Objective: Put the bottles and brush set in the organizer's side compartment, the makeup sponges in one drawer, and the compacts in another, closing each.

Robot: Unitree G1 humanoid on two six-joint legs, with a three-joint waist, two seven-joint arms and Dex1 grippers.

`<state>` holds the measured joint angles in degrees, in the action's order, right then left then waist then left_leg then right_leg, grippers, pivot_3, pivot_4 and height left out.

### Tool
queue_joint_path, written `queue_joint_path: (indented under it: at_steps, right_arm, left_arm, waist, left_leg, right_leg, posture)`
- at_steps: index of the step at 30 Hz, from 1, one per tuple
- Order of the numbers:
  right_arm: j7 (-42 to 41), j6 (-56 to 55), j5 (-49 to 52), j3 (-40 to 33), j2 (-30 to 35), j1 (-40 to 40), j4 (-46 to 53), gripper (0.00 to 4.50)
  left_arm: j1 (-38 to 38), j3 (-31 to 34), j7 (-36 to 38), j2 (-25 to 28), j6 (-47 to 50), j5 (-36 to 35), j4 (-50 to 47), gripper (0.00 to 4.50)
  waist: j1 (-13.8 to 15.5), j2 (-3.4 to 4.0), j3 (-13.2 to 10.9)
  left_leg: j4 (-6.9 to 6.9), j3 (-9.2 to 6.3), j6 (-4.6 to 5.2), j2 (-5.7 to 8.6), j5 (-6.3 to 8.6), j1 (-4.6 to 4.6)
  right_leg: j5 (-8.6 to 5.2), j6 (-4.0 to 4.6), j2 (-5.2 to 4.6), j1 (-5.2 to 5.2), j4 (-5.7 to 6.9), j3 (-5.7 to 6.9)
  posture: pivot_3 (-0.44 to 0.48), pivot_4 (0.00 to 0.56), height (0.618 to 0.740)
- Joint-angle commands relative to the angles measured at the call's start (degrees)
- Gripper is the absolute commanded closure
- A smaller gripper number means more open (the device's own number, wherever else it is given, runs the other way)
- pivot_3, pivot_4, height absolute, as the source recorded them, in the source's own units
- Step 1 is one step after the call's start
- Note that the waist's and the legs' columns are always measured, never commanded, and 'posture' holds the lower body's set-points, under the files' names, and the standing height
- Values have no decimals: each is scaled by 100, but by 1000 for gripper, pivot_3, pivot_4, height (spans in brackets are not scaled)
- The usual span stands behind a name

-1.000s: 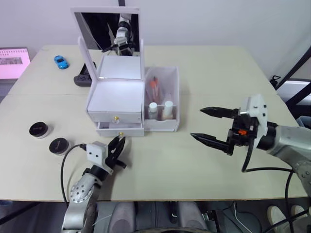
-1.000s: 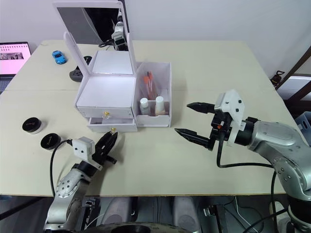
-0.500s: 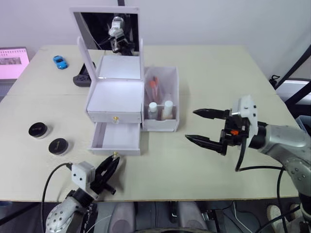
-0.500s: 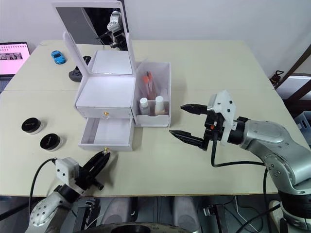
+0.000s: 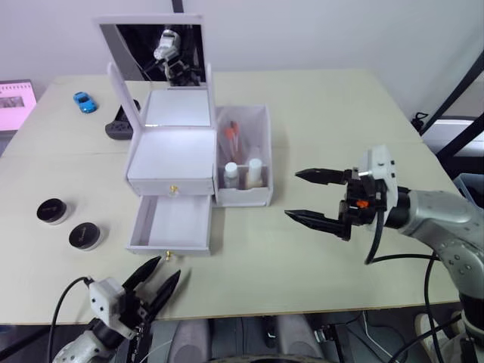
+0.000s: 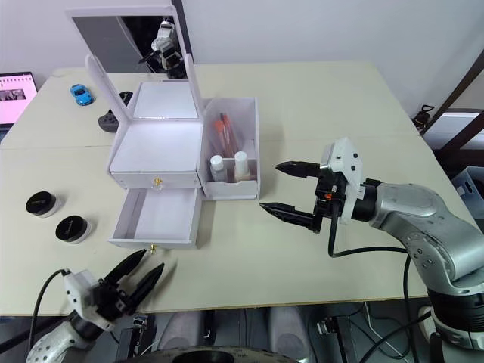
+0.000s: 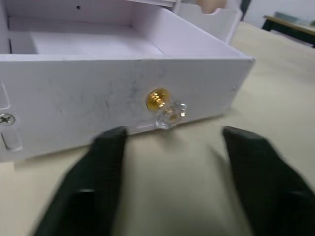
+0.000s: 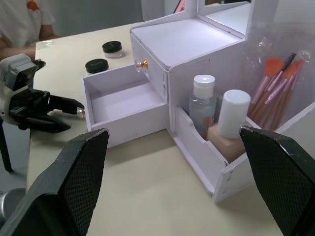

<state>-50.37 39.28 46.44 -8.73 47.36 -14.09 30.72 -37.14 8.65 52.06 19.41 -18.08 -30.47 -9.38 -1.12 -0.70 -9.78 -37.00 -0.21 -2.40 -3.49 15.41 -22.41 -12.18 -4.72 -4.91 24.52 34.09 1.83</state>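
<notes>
While the left gripper hovers spread at the tabletop's near edge, just short of the drawer knob and holding nothing, the lower drawer of the organizer stands pulled out and bare inside. Two compacts lie near the left edge. Just right of the organizer, the right gripper is spread wide and empty. Bottles and brush set stand in the side compartment.
</notes>
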Motion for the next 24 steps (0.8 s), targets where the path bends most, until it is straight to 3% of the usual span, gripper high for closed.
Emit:
queue_joint_path:
  at_steps: [1, 4, 6, 8, 11, 16, 20, 24]
  right_arm:
    - [-160, -170, -2, -60, -4, -216, -100, 0]
    - [-318, -319, -124, -13, -14, -313, -274, 0]
    - [-430, -388, -156, -22, -5, -369, -403, 0]
    - [-523, -483, -209, -41, 5, -441, -568, 0]
    - [-659, -621, -296, -148, 48, -518, -889, 0]
    - [-803, -899, -558, -437, 171, -348, -1382, 0]
    - [-873, -1283, -875, -885, 332, -37, -1995, 0]
    - [-886, -1561, -1103, -1188, 369, 310, -2271, 0]
  left_arm:
    - [-566, -49, 522, 281, 352, -242, 54, 86]
    - [-721, 60, 539, 615, 834, -556, -423, 86]
    - [-698, 469, 713, 1007, 1326, -1031, -373, 86]
    - [-593, 1060, 923, 1352, 1850, -1665, -63, 86]
    - [-98, 1905, 1289, 1959, 2203, -1980, 817, 86]
    - [1431, 2667, 1534, 2974, 2198, -1594, 2745, 86]
    - [3351, 2479, 1558, 3943, 1831, -836, 4616, 86]
    - [4638, 1964, 1303, 4109, 1770, -186, 4882, 86]
  waist:
    - [-6, 7, 4]
    - [9, 7, 3]
    - [21, 3, 1]
    - [22, 0, -1]
    - [21, 0, -4]
    - [67, -15, -2]
    - [134, -44, 11]
    - [131, -31, 12]
  left_leg:
    - [-1, 1, 12, -6, 7, 0]
    - [-1, 1, 15, -17, 11, 1]
    - [-3, 0, 14, -19, 11, 1]
    - [-4, -1, 13, -20, 12, 0]
    - [-5, -6, 14, -22, 11, 0]
    - [-14, -9, 14, -21, 10, -5]
    - [-13, 2, 13, -18, 10, -7]
    - [2, 32, 10, -18, 12, -7]
  right_leg:
    - [0, 0, 7, 1, -1, 0]
    - [-1, 1, 19, 9, -2, 0]
    - [-2, 1, 20, 31, -3, 0]
    - [-2, 1, 20, 35, -2, 1]
    - [-1, 2, 26, 43, 0, 5]
    - [3, 8, 25, 42, 3, 8]
    - [9, 17, 20, 38, 4, 7]
    - [22, 37, 19, 22, 6, -7]
  posture:
    - [0, 150, 726]
    - [0, 150, 726]
    - [0, 150, 726]
    - [0, 150, 726]
    - [0, 150, 726]
    - [0, 150, 726]
    - [0, 150, 726]
    - [0, 150, 726]
